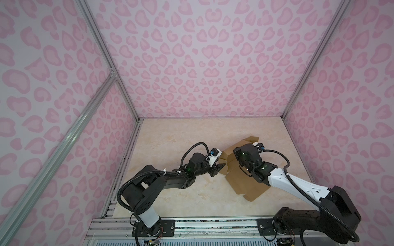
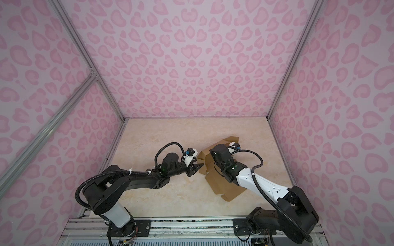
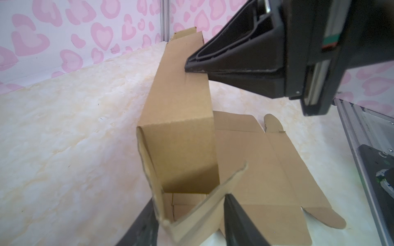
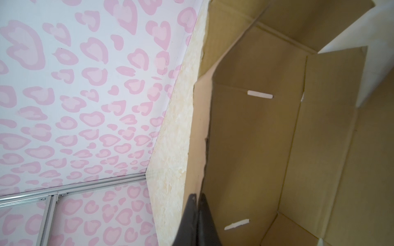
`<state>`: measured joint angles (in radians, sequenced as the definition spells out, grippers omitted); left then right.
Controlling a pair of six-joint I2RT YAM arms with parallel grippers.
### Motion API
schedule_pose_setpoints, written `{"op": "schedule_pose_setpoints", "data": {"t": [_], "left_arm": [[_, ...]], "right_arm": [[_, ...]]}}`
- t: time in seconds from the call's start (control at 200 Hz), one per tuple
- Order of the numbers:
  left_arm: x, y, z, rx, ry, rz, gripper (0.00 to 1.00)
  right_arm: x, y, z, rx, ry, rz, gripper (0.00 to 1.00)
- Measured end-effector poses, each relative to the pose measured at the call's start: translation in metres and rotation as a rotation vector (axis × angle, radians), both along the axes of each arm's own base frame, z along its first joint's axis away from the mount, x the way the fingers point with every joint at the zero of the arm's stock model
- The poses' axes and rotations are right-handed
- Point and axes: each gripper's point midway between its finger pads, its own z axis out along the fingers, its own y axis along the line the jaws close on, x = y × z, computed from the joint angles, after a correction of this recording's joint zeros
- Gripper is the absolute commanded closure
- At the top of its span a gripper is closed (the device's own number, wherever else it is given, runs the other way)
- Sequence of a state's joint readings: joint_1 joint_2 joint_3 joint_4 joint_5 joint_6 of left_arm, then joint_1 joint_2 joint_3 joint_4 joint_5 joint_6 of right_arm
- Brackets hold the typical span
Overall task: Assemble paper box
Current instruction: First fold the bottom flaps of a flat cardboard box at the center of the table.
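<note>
**Left wrist view: left claw (image 3: 187, 199) pinches a corner flap (image 3: 204, 204) of the paper box (image 3: 266, 170)**

Seen from the left arm's own camera, the left claw stands half spread. The V-folded corner flap is nipped between its fingers, and both fingers seem to touch cardboard. Straight ahead of that claw rises the long side wall (image 3: 181, 95), upright, its length running directly away from the fingers. The coming move likely turns on this line, since the flap probably has to swing in along that wall.

In both top views the box lies on the counter (image 1: 170, 149), right of centre and just to the right of the left claw. Its long axis slants from the front edge toward the back, with the flat panel (image 1: 249, 187) nearest the robot.

Further right, the right claw (image 4: 197, 204) is pressed together, its tip against the same wall's upper edge. Whether it nips any cardboard I cannot tell. The left arm is the nearer one to the flap.
</note>
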<state>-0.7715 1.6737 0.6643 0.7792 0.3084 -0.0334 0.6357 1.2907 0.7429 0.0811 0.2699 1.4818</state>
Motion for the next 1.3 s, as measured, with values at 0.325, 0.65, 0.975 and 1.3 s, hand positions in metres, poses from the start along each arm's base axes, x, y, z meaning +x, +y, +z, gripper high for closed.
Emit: {"op": "schedule_pose_setpoints", "data": {"t": [0.325, 0.65, 0.975, 1.3], "left_arm": [[-0.003, -0.008, -0.001, -0.003, 0.011, 0.018, 0.5], [-0.002, -0.01, -0.001, -0.015, 0.032, 0.065, 0.5], [0.001, -0.018, -0.005, -0.008, 0.026, 0.115, 0.52], [0.004, -0.022, -0.006, -0.002, 0.017, 0.192, 0.54]], "right_arm": [[-0.002, 0.003, 0.0, 0.0, -0.004, 0.002, 1.0], [-0.006, 0.005, -0.001, 0.006, -0.003, 0.0, 1.0], [-0.009, 0.004, 0.001, 0.001, -0.016, -0.019, 1.0], [-0.015, 0.004, 0.002, 0.0, -0.031, -0.038, 1.0]]}}
